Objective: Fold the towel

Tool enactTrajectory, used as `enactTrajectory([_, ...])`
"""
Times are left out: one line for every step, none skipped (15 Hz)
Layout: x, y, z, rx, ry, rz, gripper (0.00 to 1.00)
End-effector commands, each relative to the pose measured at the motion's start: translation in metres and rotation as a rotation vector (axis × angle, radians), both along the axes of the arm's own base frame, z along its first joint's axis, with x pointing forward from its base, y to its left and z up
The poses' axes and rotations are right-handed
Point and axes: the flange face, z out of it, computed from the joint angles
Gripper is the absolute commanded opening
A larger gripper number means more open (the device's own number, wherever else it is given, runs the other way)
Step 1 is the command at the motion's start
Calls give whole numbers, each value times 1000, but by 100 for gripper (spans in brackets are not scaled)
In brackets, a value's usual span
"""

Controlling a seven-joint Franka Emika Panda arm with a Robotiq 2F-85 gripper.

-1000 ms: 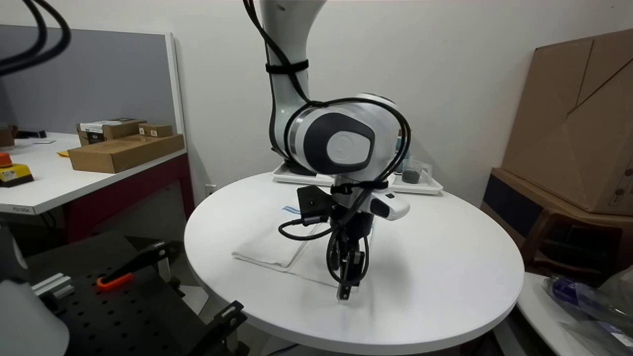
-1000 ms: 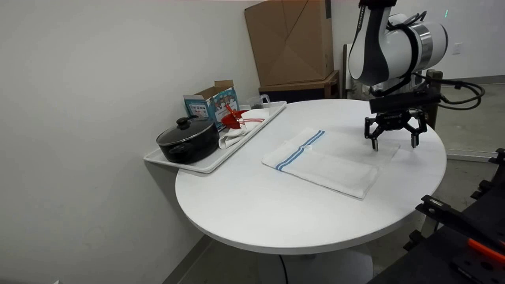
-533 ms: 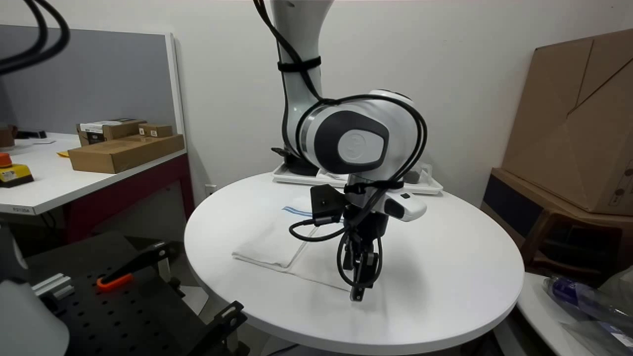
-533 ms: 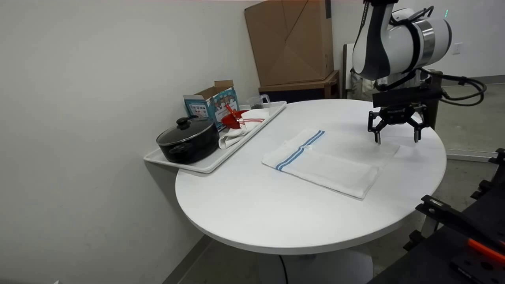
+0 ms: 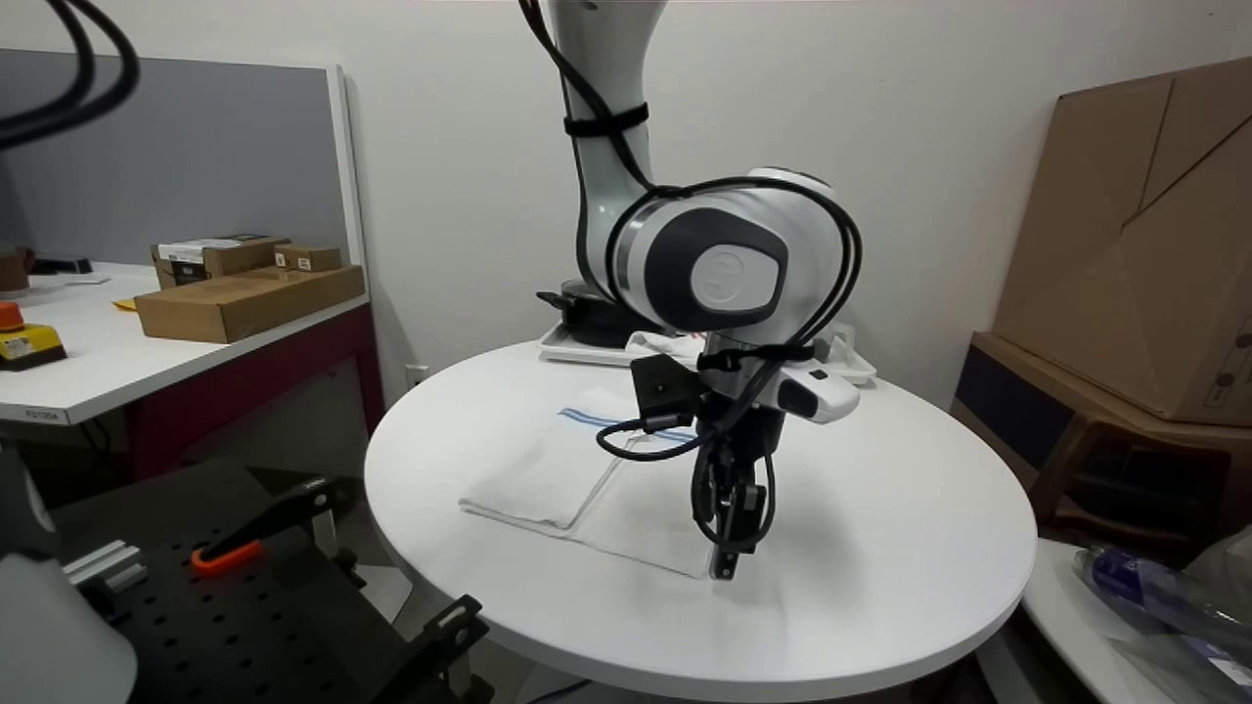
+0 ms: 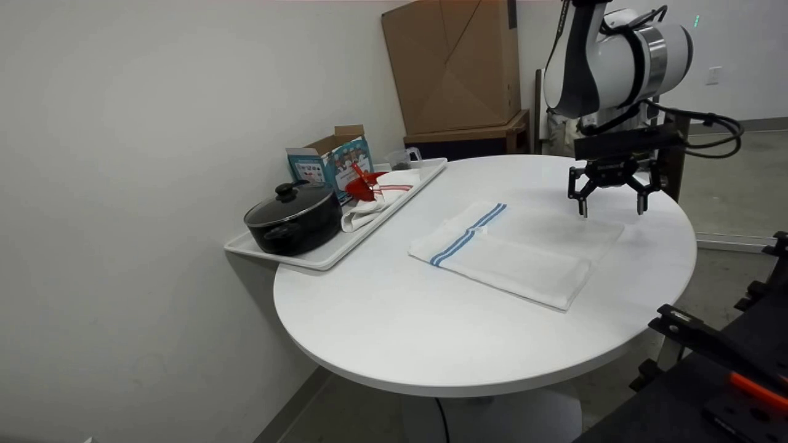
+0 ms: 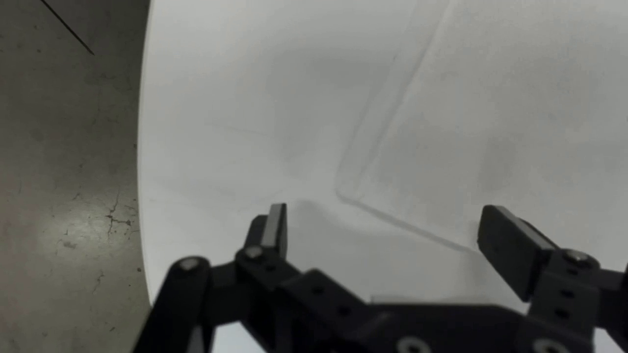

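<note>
Gripper (image 6: pixel 612 212) has its jaws spread wide, nothing held — it hangs just above the table (image 6: pixel 381 326), right by a corner of the towel (image 6: pixel 523 264); in the wrist view that corner shows between the jaws. The towel lies flat on the tabletop, blue stripes at the end nearest the tray (image 6: pixel 323 264).

Progress: abt one fold in, I'd say. One side is laid over the rest w/ the stripes nearly lining up across it. The part on the gripper's side is prob. not folded over yet, so at least one more fold's left, & this corner looks like the next pinch pt — thin cloth tho, could slip.

Writing: arm (image 6: pixel 615 74) has a bit of lettering, can't make it out. Blue box (image 6: pixel 354 154) on the tray: pics + print, too small to read. The desk (image 5: pixel 83 357) has an ID tag (image 5: pixel 41 415) on its edge, chars unclear; small carton (image 5: pixel 235 259) up there has a white label (image 5: pixel 201 247), ditto.
</note>
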Motion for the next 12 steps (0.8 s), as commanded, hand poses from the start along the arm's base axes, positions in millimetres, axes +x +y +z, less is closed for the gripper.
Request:
enactTrajectory([6,3,-9,21,46,18,100])
enactTrajectory([7,3,-13,26,61,19,100])
enactTrajectory([7,4,-16,30,76,17,100])
enactTrajectory([7,3,-19,34,89,14,100])
enactTrajectory([8,3,-23,32,96,7,100])
enactTrajectory([9,2,-25,30,100,3,100])
enactTrajectory([10,1,-27,26,97,-5,98])
enactTrajectory([12,1,-28,22,93,-10,74])
enactTrajectory([13,2,-28,12,85,-10,74])
enactTrajectory([14,2,-28,12,85,-9,69])
enactTrajectory([15,3,-27,11,86,-6,60])
enactTrajectory([16,4,-26,8,83,-5,53])
